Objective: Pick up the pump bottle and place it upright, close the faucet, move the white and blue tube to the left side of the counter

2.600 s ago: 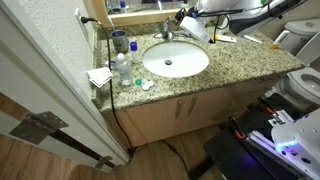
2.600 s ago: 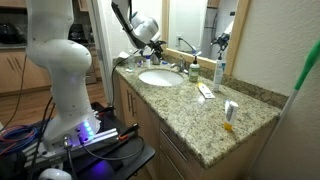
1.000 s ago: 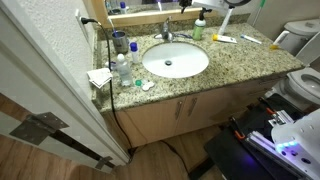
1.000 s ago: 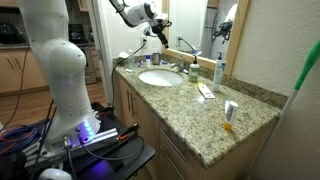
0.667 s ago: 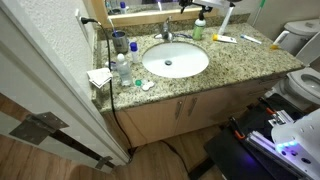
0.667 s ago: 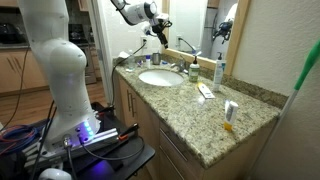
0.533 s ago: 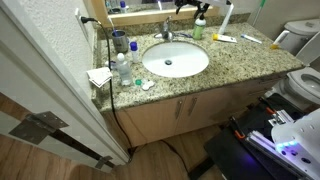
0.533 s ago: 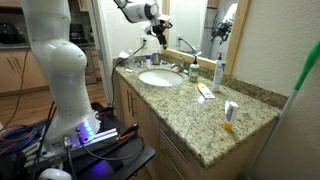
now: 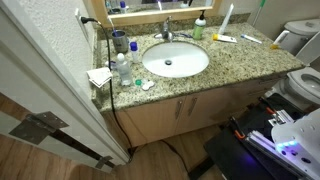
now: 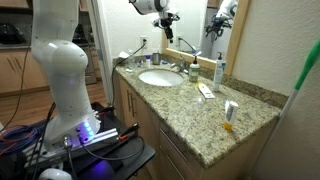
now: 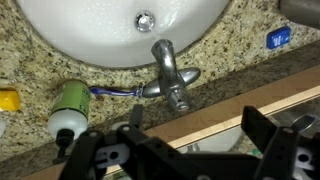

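The tool (image 10: pixel 166 18) hangs high above the sink (image 10: pixel 158 78) in an exterior view, close to the mirror (image 10: pixel 195 25) and well clear of the desk (image 10: pixel 200 120), at the end of the white arm (image 10: pixel 148 5). In the wrist view its two dark fingers (image 11: pixel 100 155) stand wide apart along the bottom edge of the picture, with nothing between them and touching nothing. Beneath them lie the back edge of the desk (image 11: pixel 230 60) and the rear rim of the sink (image 11: pixel 90 30). The chrome faucet (image 11: pixel 170 75) sits right behind the sink at its middle, as both exterior views also show (image 9: pixel 165 33) (image 10: pixel 180 66). The light-green pump bottle (image 11: pixel 68 108) stands upright just beside the faucet, at the back corner of the sink; it is seen from the top in the wrist view and from the side in both exterior views (image 9: pixel 199 28) (image 10: pixel 194 70). The white and blue tube (image 9: pixel 225 38) stands upright on the desk beyond the pump bottle, on that same side of the sink (image 10: pixel 205 91). Farther still from the sink on that side stands a short white-and-orange tube (image 10: pixel 230 113). On the opposite side of the sink are a cup (image 9: pixel 119 41), a clear water bottle (image 9: pixel 122 68) and a white cloth (image 9: pixel 99 76).
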`<action>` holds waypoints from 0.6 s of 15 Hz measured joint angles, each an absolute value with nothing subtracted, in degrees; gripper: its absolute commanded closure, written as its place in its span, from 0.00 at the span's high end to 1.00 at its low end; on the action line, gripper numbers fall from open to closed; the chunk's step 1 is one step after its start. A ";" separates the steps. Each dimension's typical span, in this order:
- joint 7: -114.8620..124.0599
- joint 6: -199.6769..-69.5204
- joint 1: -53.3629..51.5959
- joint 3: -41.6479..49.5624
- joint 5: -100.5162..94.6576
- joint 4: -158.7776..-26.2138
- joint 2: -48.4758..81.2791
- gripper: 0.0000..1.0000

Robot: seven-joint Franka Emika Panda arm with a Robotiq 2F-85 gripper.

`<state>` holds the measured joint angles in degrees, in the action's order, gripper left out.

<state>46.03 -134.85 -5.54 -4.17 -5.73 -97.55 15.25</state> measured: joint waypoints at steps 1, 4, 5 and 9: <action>45.31 -134.60 -5.64 -4.15 -5.13 -97.56 15.52 1.00; 33.98 -130.09 -4.75 -4.14 2.38 -97.59 16.48 1.00; 29.82 -128.09 -4.00 -4.10 5.18 -96.90 17.19 1.00; 21.90 -121.54 -2.45 -2.44 7.40 -90.50 21.81 1.00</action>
